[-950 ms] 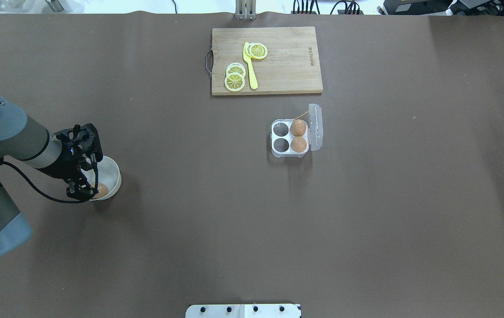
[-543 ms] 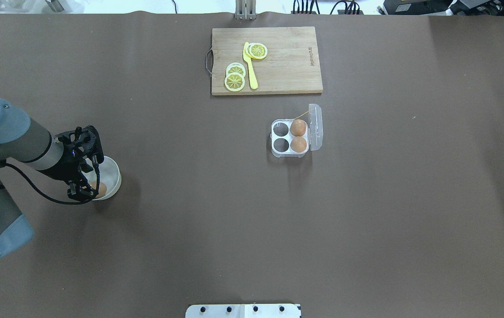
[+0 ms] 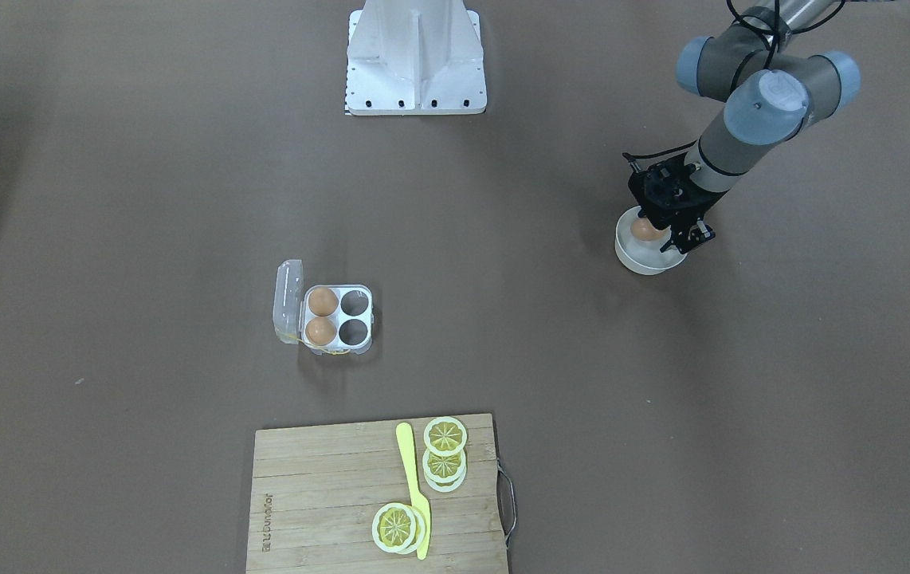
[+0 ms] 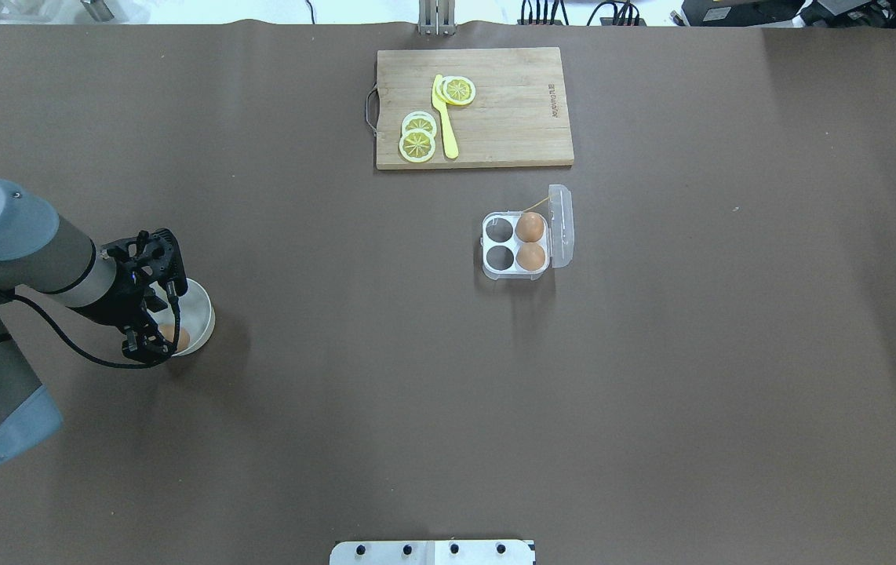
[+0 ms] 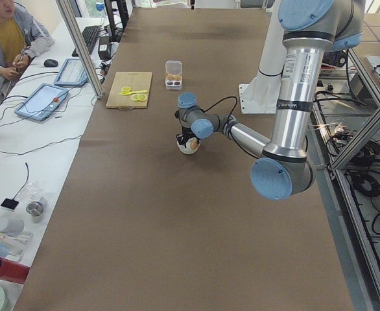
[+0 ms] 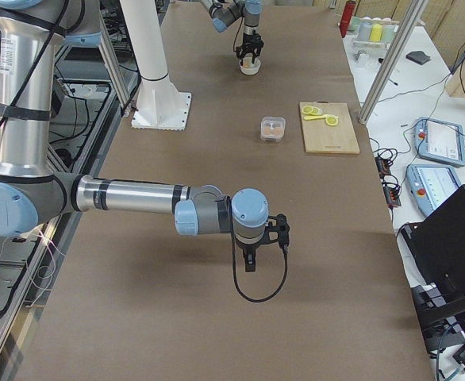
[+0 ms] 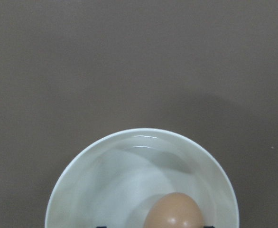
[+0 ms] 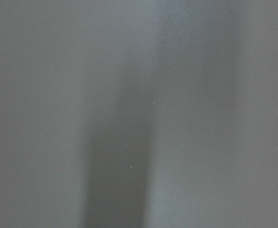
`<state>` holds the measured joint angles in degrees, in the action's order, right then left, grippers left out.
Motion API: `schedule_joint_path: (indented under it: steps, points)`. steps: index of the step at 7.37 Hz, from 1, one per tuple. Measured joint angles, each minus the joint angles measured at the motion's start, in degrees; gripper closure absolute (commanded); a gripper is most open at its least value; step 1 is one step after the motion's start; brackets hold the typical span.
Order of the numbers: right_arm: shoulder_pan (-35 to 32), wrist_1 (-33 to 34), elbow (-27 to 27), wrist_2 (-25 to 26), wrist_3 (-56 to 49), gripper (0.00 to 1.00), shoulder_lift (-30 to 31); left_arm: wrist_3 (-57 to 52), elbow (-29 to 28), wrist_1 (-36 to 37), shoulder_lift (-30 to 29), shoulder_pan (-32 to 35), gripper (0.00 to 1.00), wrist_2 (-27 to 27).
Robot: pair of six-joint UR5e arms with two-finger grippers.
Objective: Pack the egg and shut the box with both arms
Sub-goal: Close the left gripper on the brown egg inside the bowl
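One egg (image 7: 173, 211) in the white bowl (image 7: 82, 190) close by the robot's left side, between the spread jaws of the left gripper (image 4: 158, 322); right gripper (image 6: 250, 260) over bare table (image 4: 417, 392), spread or pressed together impossible to tell. Farther out, the box (image 4: 516, 242), lid (image 4: 562, 224) swung open, two eggs (image 4: 530, 227) in the cells beside the lid. Farthest, a cutting board (image 4: 511, 110) with lemon slices (image 4: 417, 145).

Even light, soft shadows; glints on the egg (image 7: 173, 211); right wrist view blurred.
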<state>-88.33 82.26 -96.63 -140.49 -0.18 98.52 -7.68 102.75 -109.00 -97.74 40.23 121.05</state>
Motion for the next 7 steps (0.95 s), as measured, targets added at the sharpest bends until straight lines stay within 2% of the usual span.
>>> schedule_joint_path:
  steps: [1, 2, 3, 7]
  points:
    - [0.0, -0.01, 0.03, -0.03, 0.0, 0.0, 0.0, 0.02, -0.19, 0.01, -0.01, -0.25, 0.47, 0.0]
    - [0.0, -0.03, 0.03, -0.07, 0.02, 0.0, 0.0, 0.58, -0.32, 0.01, -0.04, -0.35, 0.83, 0.05]
    - [0.0, -0.03, 0.03, -0.1, 0.06, 0.0, -0.01, 1.69, -0.32, 0.03, -0.1, -0.38, 1.0, 0.09]
    - [0.0, -0.08, -0.08, -0.2, 0.09, 0.0, -0.11, 6.65, 1.51, 1.36, -0.24, 0.09, 1.0, 0.59]
